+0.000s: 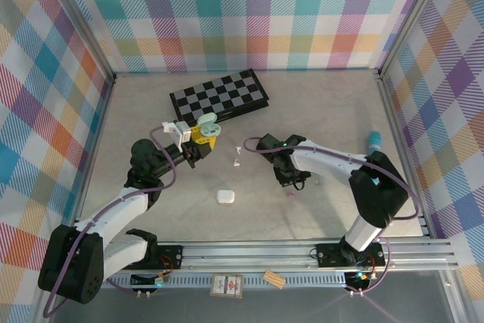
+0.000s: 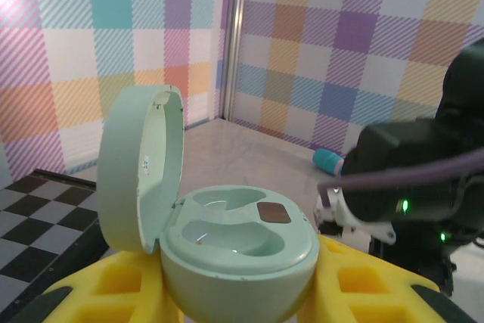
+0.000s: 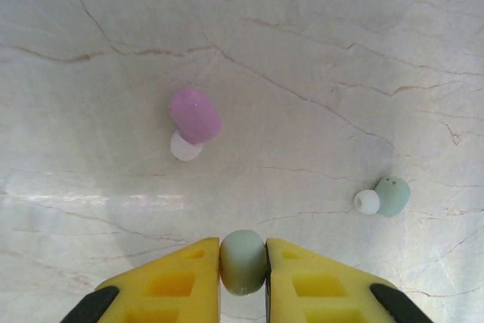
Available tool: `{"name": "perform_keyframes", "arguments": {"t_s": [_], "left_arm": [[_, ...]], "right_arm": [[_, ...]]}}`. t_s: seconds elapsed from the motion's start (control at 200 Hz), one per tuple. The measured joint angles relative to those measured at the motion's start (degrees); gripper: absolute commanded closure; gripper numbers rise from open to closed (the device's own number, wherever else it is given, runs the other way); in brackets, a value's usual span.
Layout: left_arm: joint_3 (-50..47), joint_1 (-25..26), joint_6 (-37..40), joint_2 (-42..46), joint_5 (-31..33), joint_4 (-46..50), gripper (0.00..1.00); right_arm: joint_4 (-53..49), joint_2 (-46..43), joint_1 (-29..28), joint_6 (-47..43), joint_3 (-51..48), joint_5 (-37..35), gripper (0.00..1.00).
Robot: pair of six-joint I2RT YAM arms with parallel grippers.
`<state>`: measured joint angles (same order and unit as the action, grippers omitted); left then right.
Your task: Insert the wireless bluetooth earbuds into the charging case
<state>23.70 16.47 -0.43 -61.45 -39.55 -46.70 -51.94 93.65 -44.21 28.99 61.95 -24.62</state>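
Note:
My left gripper (image 1: 203,132) is shut on a mint-green charging case (image 2: 234,255), held above the table with its lid (image 2: 140,168) swung open to the left. Both wells in the case are empty. My right gripper (image 3: 243,266) is low over the marble table, shut on a mint-green earbud (image 3: 243,261) pinched between its yellow fingers (image 3: 174,281). A lilac-purple earbud (image 3: 194,117) with a white tip lies ahead to the left. A second mint-green earbud (image 3: 391,196) lies to the right.
A folded checkerboard (image 1: 219,96) lies at the back. A white closed case (image 1: 225,197) sits in the middle front, with small white pieces (image 1: 237,158) behind it. A teal object (image 1: 374,140) rests by the right wall. Plaid walls enclose the table.

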Motion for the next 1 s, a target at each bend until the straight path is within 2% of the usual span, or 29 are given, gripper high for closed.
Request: {"name": "perform_keyframes", "arguments": {"t_s": [0.17, 0.33, 0.64, 1.0], "left_arm": [[0.02, 2.82, 0.2, -3.23, 0.02, -1.75, 0.68], [0.07, 5.18, 0.15, -9.2, 0.09, -7.63, 0.68], [0.35, 9.35, -0.17, -20.7, 0.66, -18.82, 0.68], [2.51, 13.29, -0.17, -26.88, -0.26, -24.61, 0.68]], "right_arm": [[1.53, -6.86, 2.54, -1.31, -0.96, 3.45, 0.8], [3.23, -12.79, 5.57, -2.73, -2.34, 7.41, 0.8], [8.55, -16.72, 8.44, -4.52, -2.4, 15.41, 0.8], [15.15, -23.82, 10.43, -5.55, -2.4, 30.03, 0.8]]}}
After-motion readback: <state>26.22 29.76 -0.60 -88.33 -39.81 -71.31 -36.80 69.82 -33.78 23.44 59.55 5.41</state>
